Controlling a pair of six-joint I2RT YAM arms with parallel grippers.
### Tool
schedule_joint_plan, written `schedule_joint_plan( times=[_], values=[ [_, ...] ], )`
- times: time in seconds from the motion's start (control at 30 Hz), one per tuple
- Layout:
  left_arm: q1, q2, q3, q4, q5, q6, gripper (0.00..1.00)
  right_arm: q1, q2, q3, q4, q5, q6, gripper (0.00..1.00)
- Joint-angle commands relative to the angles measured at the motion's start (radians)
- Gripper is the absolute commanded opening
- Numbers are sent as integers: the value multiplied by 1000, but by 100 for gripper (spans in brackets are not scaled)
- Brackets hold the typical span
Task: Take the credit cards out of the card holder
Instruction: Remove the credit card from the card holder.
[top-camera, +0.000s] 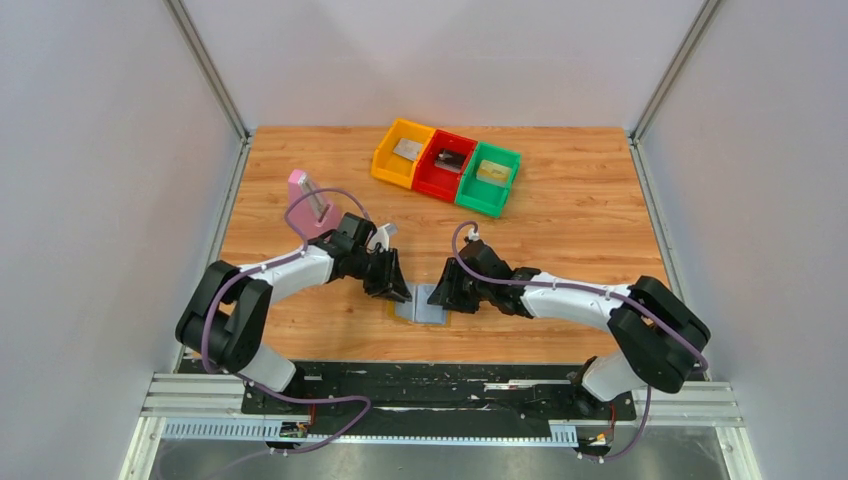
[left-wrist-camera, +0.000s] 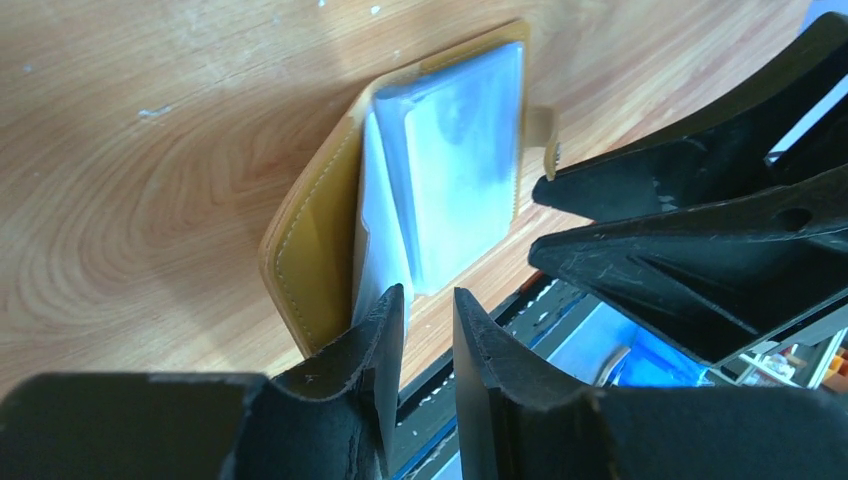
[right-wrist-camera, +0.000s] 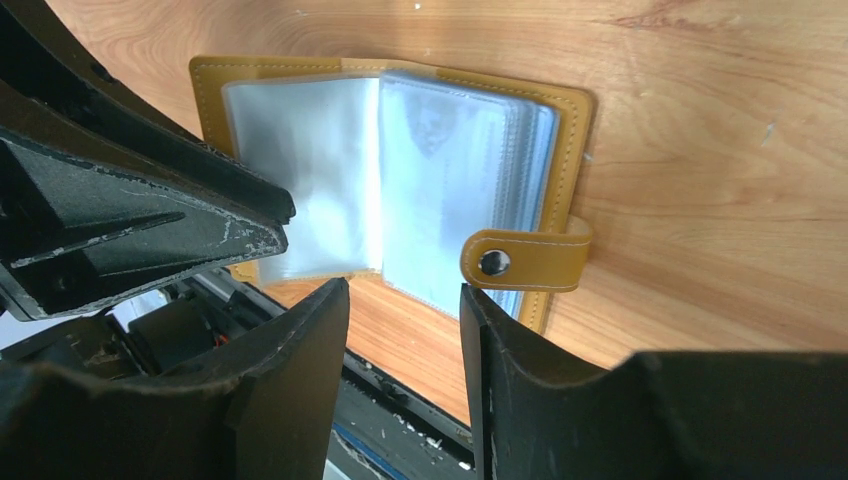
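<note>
The card holder (top-camera: 424, 306) lies open on the table near the front edge, mustard-tan outside with light blue clear sleeves. In the left wrist view its cover (left-wrist-camera: 312, 240) is raised on one side. In the right wrist view the sleeves (right-wrist-camera: 440, 170) and the snap tab (right-wrist-camera: 525, 260) show. No card shows in the sleeves. A silver-grey card (top-camera: 406, 149), a dark grey card (top-camera: 449, 160) and a golden card (top-camera: 492, 171) lie in the bins. My left gripper (top-camera: 396, 290) (left-wrist-camera: 430, 300) is open and empty at the holder's left edge. My right gripper (top-camera: 446, 296) (right-wrist-camera: 405, 295) is open and empty at its right edge.
The yellow bin (top-camera: 385, 160), red bin (top-camera: 432, 180) and green bin (top-camera: 478, 200) stand in a row at the back. A pink block (top-camera: 300, 190) stands at the left behind my left arm. The black base rail (top-camera: 440, 380) runs just in front of the holder.
</note>
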Motion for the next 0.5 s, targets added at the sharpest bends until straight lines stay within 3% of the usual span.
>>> schedule_joint_plan(
  times=[0.0, 0.47],
  values=[
    [-4, 23, -21, 27, -22, 19, 32, 4, 27, 4, 39, 39, -10, 44],
    [-4, 73, -81, 122, 0, 4, 32, 4, 74, 22, 80, 15, -15, 38]
  ],
)
